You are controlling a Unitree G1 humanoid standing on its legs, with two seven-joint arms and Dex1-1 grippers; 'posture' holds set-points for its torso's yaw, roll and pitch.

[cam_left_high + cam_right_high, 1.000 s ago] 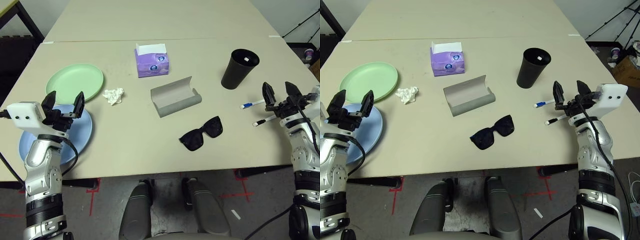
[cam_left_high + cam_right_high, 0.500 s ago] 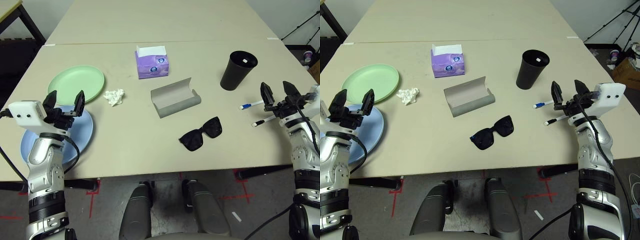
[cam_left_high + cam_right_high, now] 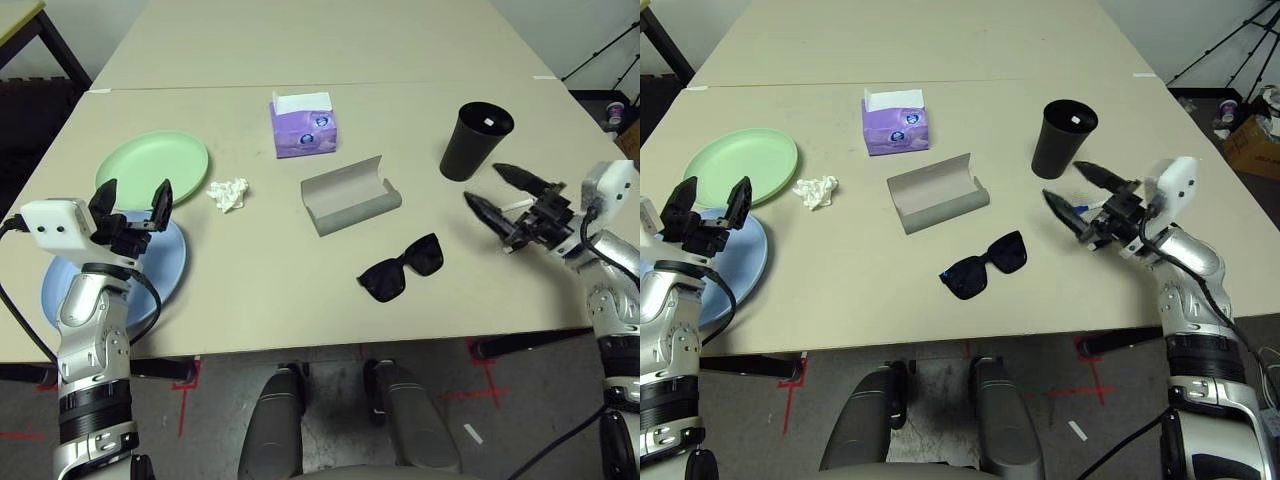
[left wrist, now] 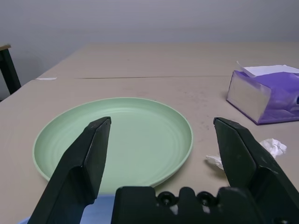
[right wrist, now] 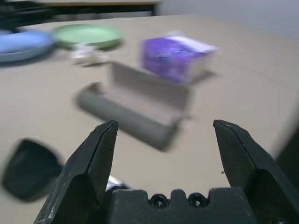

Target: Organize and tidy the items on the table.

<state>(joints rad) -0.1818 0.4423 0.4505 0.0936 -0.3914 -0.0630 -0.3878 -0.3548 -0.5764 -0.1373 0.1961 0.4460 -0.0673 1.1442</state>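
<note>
Table (image 3: pixel 300 320): we are seeing plates, tissue, case, sunglasses and cup resting on it.
Green plate (image 3: pixel 152 168): we are seeing it beside the crumpled tissue (image 3: pixel 228 194).
Right gripper (image 3: pixel 1062 188): we are holding it wide open, gripping nothing, near the cup (image 3: pixel 1060 145).

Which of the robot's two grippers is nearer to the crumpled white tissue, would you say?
The left: the left gripper hovers just beside the tissue, while the right gripper is far across the table, beyond the sunglasses.
</note>
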